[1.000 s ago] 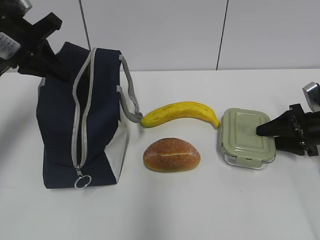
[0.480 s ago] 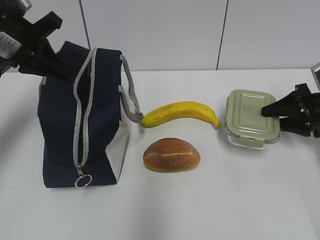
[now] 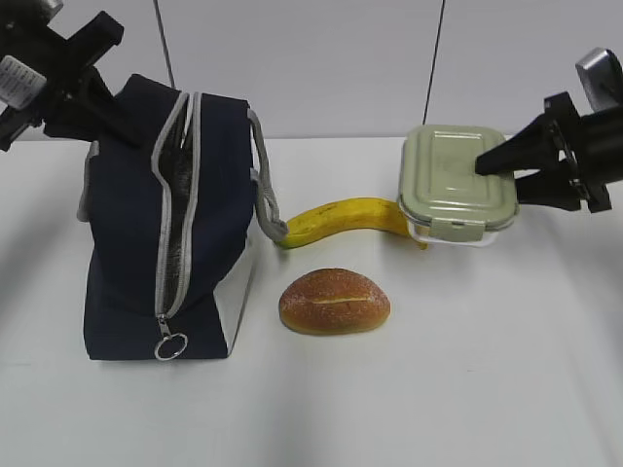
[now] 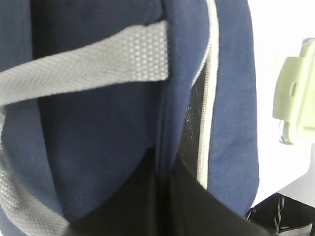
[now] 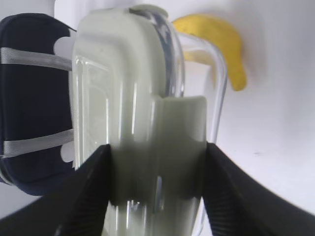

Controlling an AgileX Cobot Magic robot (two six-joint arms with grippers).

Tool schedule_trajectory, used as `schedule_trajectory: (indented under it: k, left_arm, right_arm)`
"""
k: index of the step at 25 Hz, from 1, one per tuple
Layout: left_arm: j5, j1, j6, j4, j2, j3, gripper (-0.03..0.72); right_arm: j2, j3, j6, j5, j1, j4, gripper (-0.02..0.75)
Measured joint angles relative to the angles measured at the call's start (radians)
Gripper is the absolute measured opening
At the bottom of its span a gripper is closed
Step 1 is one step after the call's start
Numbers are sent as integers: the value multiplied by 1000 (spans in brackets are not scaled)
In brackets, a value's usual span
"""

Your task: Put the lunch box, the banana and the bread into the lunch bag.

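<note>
We see the right gripper [image 3: 487, 175] clamped on the box [image 3: 453, 185], its dark fingers [image 5: 83, 196] pressing either side of the green lid's end, and the box hangs clear of the table [image 3: 467, 389], raised above the banana's right tip. From the right wrist the box fills the view, lid edge on, with the clear base beside it and the banana [image 5: 216, 44] showing yellow behind. In the exterior view the banana [image 3: 341, 219] lies on the table between the bag and the box, its left end just beside the bag's grey strap [image 3: 265, 195], its right end partly covered by the lifted box. The bread [image 3: 334, 301] sits in front of the banana, slit upward, apart from everything else. The bag [image 3: 127, 253] stands upright on the left of the table, its zipper parted along the top and front so that a dark lining shows, with the ring pull [image 3: 171, 345] hanging low near the table. The left gripper [image 3: 92, 102] is at the bag's upper back corner; its jaws are pressed together, and from the left wrist its black fingers [image 4: 147, 196] appear to pinch the navy fabric beside the zipper edge, though we cannot tell exactly how much cloth they hold. A corner of the box [image 4: 295, 98] shows at that view's right edge.
</note>
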Motion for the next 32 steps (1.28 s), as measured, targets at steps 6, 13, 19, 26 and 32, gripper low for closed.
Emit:
schedule_trajectory:
  k: [6,13,19,26,32]
  left_arm:
    - [-10,0,12,-37,0,0,-3]
    - [-12,0,19,-55,0,0,-3]
    - [-12,0,23,-70,0,0,-3]
    - [-12,0,23,-72,0,0,-3]
    - [-9,0,23,-72,0,0,-3]
  right_arm:
    - [-60,-122,150,27,130,-37,401]
    - [-62,-327,295,48,281,-44,400]
    - [-58,-441,364,70,385,-44,400]
    - [25,-456,372,75,471,-41,400]
    - [118,-469,372,57,503,-62,400]
